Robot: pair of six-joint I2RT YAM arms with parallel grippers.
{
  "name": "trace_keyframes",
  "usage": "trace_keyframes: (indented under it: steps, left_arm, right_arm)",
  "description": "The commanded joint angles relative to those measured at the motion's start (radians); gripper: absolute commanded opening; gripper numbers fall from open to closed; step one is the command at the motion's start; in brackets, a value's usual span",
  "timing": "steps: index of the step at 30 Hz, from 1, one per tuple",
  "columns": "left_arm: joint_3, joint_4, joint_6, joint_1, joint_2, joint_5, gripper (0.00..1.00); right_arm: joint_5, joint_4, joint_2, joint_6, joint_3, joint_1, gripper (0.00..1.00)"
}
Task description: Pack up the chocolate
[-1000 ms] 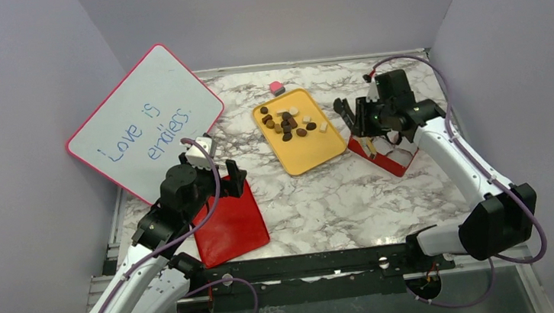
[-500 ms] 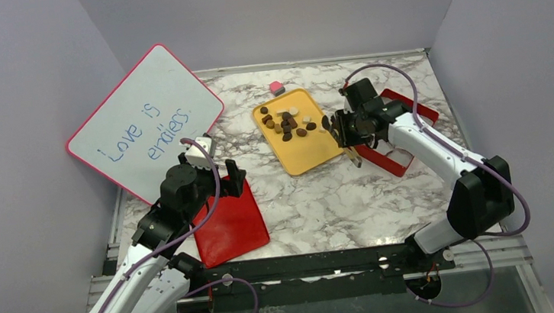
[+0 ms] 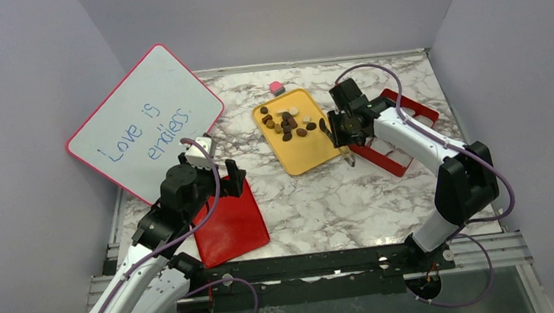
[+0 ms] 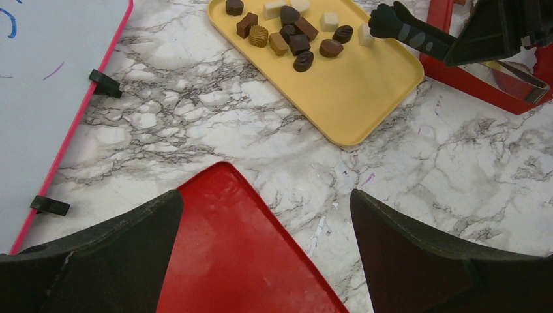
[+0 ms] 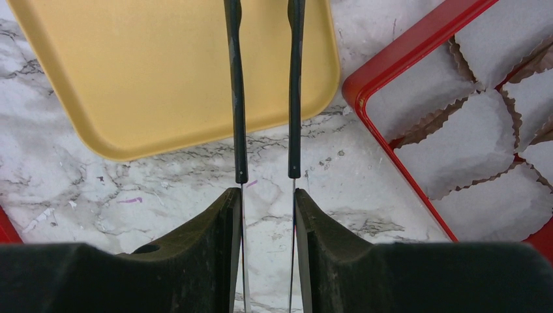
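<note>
chocolate: the chocolate (image 3: 286, 123) lies in a loose heap of dark, lighter brown and cream pieces at the far end of the yellow tray (image 3: 314, 157). None of it is in the box yet.
tongs: the tongs (image 5: 236, 98) reach out over the bare near end of the tray. Their black tips stand apart with nothing between them, just beside the heap, probably lined up for a first pick.
right gripper: the right gripper (image 5: 266, 195) is pinched on the tongs' two arms, probably so the small pieces can be lifted without being crushed.
red box: the red box (image 5: 417, 40) sits just right of the tray, a short carry from the heap. Its white paper cups (image 5: 456, 137) show no chocolate in the part that is visible.
left gripper: the left gripper (image 4: 264, 195) is spread wide and holds nothing. It hangs over the red lid (image 3: 231, 226), which lies flat on the table (image 3: 340, 204), well clear of the box and probably set aside for closing it later.
pink cube: the pink cube (image 3: 276, 88) sits just behind the tray, off it.
writing: the whiteboard (image 3: 145, 127) leans at the left with "Love is endless." handwritten in blue. No brand or label can be read.
</note>
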Motion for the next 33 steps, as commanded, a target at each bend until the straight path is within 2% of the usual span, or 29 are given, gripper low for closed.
trace_keyframes:
  steps: [1,18,28,33]
  left_arm:
    - [-0.003,0.002,0.006,-0.002,-0.002,-0.014,0.99]
    - [-0.003,0.002,0.006,-0.002,0.000,-0.018,0.99]
    - [-0.005,0.002,0.007,-0.002,-0.004,-0.022,0.99]
    - [-0.002,0.003,0.007,-0.001,0.004,-0.023,0.99]
  right_arm:
    - [0.050,-0.019,0.046,0.009,0.047,0.017,0.40]
    - [0.166,-0.090,0.179,0.020,0.163,0.074,0.39]
    - [0.178,-0.106,0.221,0.020,0.186,0.093,0.32]
    - [0.193,-0.106,0.228,0.020,0.194,0.094,0.34]
